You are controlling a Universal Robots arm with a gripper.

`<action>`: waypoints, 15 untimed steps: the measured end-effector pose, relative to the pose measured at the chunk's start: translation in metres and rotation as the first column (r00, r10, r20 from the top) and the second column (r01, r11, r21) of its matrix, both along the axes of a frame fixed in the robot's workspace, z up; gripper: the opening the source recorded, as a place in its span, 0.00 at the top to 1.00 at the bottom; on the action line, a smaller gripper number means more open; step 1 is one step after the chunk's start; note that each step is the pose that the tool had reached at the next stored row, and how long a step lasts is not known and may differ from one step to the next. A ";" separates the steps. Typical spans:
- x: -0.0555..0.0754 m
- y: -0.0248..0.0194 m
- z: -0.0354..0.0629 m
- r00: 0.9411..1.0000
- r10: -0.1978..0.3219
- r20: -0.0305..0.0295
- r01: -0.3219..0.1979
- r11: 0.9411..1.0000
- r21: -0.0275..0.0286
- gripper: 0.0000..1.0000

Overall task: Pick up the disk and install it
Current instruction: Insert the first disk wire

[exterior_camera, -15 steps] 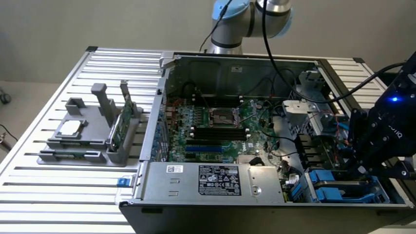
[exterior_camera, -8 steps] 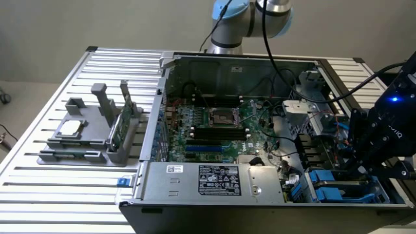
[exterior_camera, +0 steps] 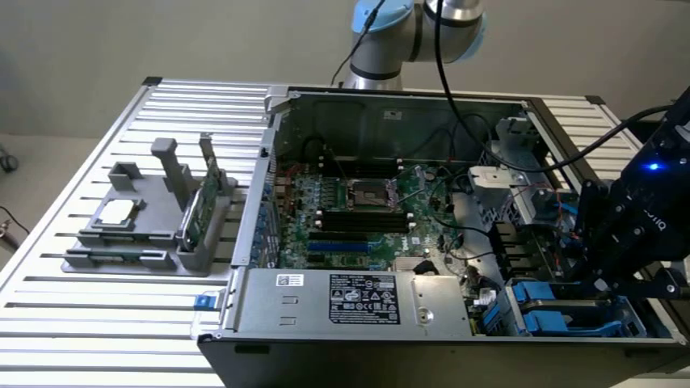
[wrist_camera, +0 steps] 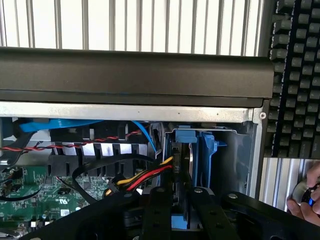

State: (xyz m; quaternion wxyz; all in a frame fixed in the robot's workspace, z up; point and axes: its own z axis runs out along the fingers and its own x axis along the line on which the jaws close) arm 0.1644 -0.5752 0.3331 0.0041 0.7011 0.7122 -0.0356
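The disk [wrist_camera: 181, 165] stands on edge in its blue plastic carrier, which shows as a blue tab at its far end. It sits in a slot of the drive bay [wrist_camera: 235, 150] at the corner of the open computer case [exterior_camera: 270, 186]. My gripper [wrist_camera: 180, 195] has its two black fingers [wrist_camera: 159, 210] close against the disk's flat sides and is opening. In the exterior view my gripper [exterior_camera: 610, 279] hangs over the blue-framed drive bay [exterior_camera: 550, 311] at the case's near corner on the exterior view's right. A second blue carrier [wrist_camera: 207, 150] stands beside the disk.
Red, yellow and black cables [wrist_camera: 142, 177] run close to the bay. A grey holder [exterior_camera: 140, 234] on the slatted table holds a silver CPU chip [exterior_camera: 115, 212] and a green card [exterior_camera: 199, 206]. A keyboard [wrist_camera: 295, 75] and a person's hand [wrist_camera: 305, 202] lie beyond the case.
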 end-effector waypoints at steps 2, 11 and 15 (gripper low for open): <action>-0.001 0.0000 0.0026 1.000 0.000 0.000 0.000 1.000 0.000 0.75; -0.014 -0.0005 0.0234 1.000 0.000 0.000 0.000 1.000 0.001 0.75; -0.027 -0.0008 0.0282 1.000 0.000 0.000 0.000 1.000 0.002 0.75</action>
